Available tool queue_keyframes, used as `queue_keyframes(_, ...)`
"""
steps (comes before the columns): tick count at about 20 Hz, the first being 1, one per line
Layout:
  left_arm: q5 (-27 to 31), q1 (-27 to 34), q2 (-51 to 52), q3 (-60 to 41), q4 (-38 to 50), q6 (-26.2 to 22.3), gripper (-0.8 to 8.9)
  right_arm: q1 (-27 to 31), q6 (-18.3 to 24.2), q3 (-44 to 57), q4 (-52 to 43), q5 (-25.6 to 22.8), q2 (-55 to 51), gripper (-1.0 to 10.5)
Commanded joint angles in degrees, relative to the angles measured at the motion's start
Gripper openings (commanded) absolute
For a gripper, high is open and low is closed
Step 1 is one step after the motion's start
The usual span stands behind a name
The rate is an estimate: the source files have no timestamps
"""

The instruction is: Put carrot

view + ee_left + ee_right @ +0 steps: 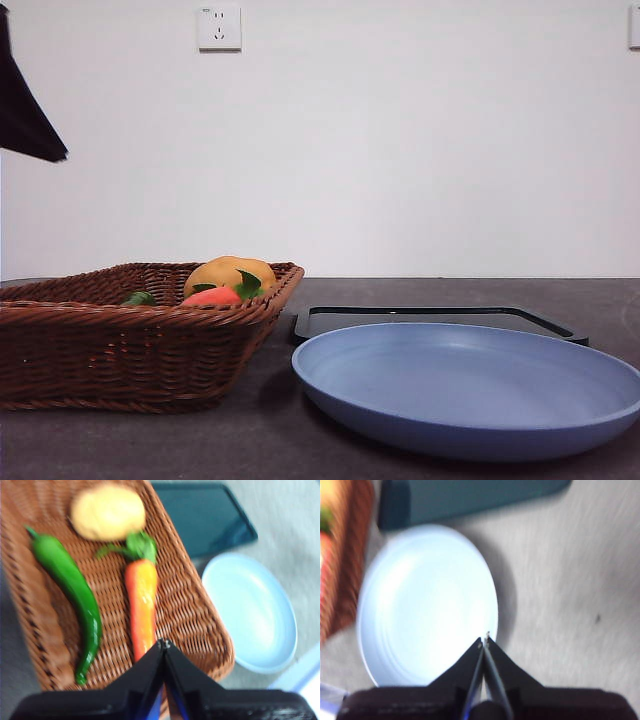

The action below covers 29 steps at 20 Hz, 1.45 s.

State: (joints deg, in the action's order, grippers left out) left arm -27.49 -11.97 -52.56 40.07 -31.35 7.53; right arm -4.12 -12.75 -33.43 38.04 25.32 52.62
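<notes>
Left gripper (pixel 164 642) poised above the wicker basket (pixel 200 605), jaws pressed together to a single point, nothing between them, tips hanging over the thin end of the carrot (pixel 141 607). Right gripper (pixel 485 639) held over the near rim of the blue plate (pixel 425 605), jaws likewise closed tip to tip and holding nothing. In the front view, only a black arm tip (pixel 25 105) at the top left corner, high above the table; impossible to tell from that view alone which arm.

Carrot lying flat inside the basket, glossy orange-red along the tapered body, paler yellow-orange near the thick end, with a tuft of green leaves touching the yellow-brown potato (pixel 107 512). Thin end towards the gripper, thick end towards the potato. Just beside it, apart, a long green chilli pepper (pixel 70 587) running roughly parallel. From the front, only a sliver of the carrot (pixel 212 296) peeping over the basket rim (pixel 150 315), with the potato (pixel 228 272) behind it.

Blue plate (pixel 470 385) on the dark table (pixel 280 440) beside the basket, and a black tray (pixel 430 320) behind the plate. White wall socket (pixel 219 27) on the wall.
</notes>
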Motion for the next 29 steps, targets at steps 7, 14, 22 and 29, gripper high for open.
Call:
queue_keyframes(7,0.4,-2.0,-1.3,0.6,1.9,-1.3,2.74,-1.9,0.3,-0.7,-4.0,0.1,12.3,2.3)
queue_keyframes(14,0.5,-2.0,-1.3,0.6,3.4,-1.2,2.74,-5.8,-2.5,-0.7,-14.3,-1.2,23.4,2.0)
queue_keyframes(22,4.2,-2.1,-1.3,0.6,4.8,0.4,3.18,-6.1,-3.7,-0.7,-14.6,-1.2,24.9,0.0)
queue_keyframes(29,9.3,-7.3,-5.6,2.1,8.3,-0.1,3.78,-6.1,-3.9,-0.7,-8.0,-1.5,16.0,0.0)
